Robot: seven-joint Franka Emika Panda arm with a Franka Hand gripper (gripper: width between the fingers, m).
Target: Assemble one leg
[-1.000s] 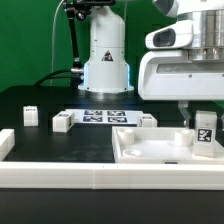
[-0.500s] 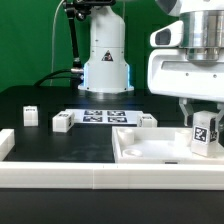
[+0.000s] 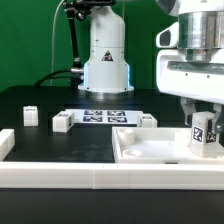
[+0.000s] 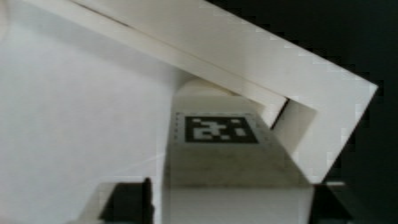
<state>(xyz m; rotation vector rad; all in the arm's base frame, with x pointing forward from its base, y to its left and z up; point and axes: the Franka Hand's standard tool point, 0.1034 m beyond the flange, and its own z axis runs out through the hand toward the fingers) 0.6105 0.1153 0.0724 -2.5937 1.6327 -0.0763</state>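
Claw (image 3: 203, 118) releases the leg (image 3: 205, 136) at the panel (image 3: 140, 152).
The claw is opening around the upright leg, whose tag faces out, at the panel's corner on the exterior view's right. In the wrist view the leg sits between both fingers (image 4: 128, 200), close against the panel's raised rim. Behind the panel, the marker board (image 3: 105, 116) lies on the dark worktop (image 3: 70, 145).

Not much going on, but the arm's big white wrist housing (image 3: 195, 65) slid toward 3 o'clock in the exterior view, a bit more each frame. The gripper (image 3: 204, 122) barely shifted with it. The leg (image 3: 204, 138) it's letting go of looks a hair lower now, toward 6 o'clock.
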